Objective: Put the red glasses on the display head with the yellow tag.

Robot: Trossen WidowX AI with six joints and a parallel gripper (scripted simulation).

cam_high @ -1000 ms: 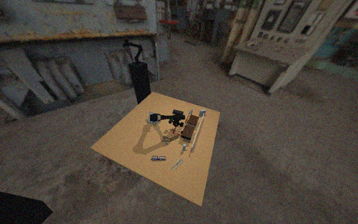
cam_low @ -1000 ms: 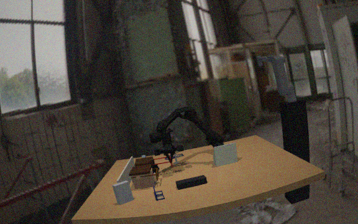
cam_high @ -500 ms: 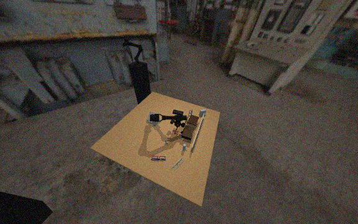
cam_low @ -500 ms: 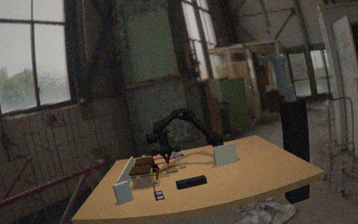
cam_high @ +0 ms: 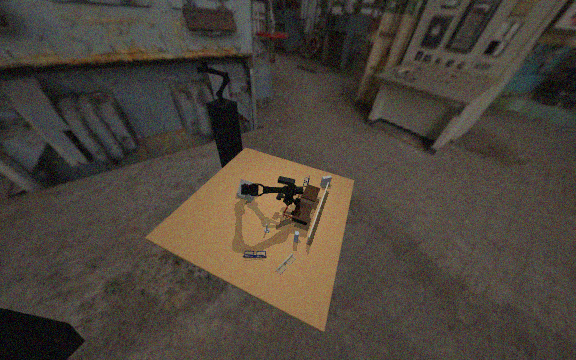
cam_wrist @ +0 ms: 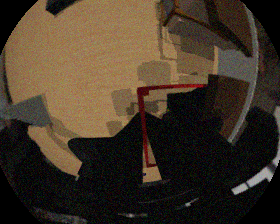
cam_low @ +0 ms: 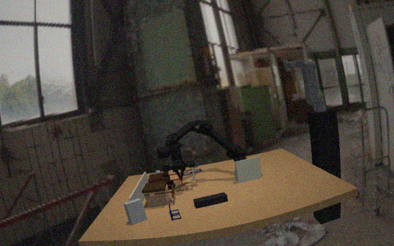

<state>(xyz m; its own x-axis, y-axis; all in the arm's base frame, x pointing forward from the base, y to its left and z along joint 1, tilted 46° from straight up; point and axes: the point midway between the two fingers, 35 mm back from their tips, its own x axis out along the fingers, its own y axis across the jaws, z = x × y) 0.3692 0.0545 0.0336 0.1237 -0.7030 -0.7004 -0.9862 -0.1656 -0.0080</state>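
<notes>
This looks like an old industrial hall or workshop, worn and dim. Tall, many-paned windows [cam_low: 16, 65] stand in stained, peeling walls, and a slanted control console [cam_high: 448, 65] with dark panels rises from a bare, dirty floor [cam_high: 418, 240]. Steel trusses [cam_low: 313, 25] cross high up, near a green-panelled booth [cam_low: 256, 113].
</notes>
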